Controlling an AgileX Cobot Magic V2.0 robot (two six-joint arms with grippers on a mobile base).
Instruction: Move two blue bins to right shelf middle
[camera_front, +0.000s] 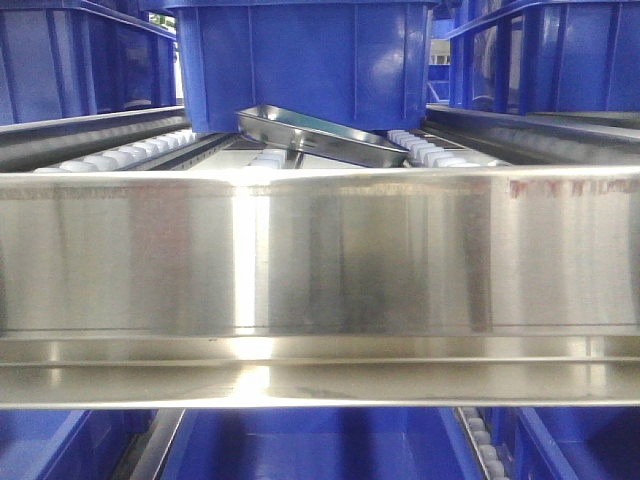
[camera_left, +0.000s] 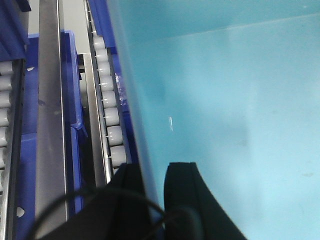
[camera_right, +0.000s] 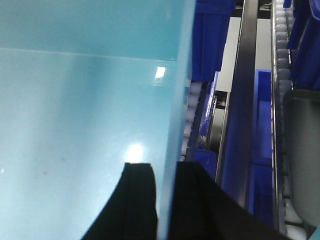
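Fingers of the left pincer straddle one wall of a pale bin, one black finger inside and one outside. The pincer is closed down to the thickness of that wall and grips it. The bin's smooth sky-blue inside fills the right of this wrist view. Just outside the wall runs a track of white rollers, then a steel bar, with dark bins lower down between them.

The right pincer is set the same way in its own wrist view: one finger lies inside a pale wall, the other outside, and it is closed tight on the wall between them. Pale plastic fills the left of this view. I cannot tell whether both pincers hold one bin or two. Past the wall lie more white rollers, a steel bar and dark bins farther off.

From the front camera, the broad flat rail of a steel shelf spans the whole width, close and shiny. Dark blue plastic shows under its lower edge. Behind the rail, roller tracks run away on both sides. Between them a steel tray sits tilted, left end higher than right. Behind the tray stands a dark bin with ribbed walls, and more dark bins stand to its left and right.
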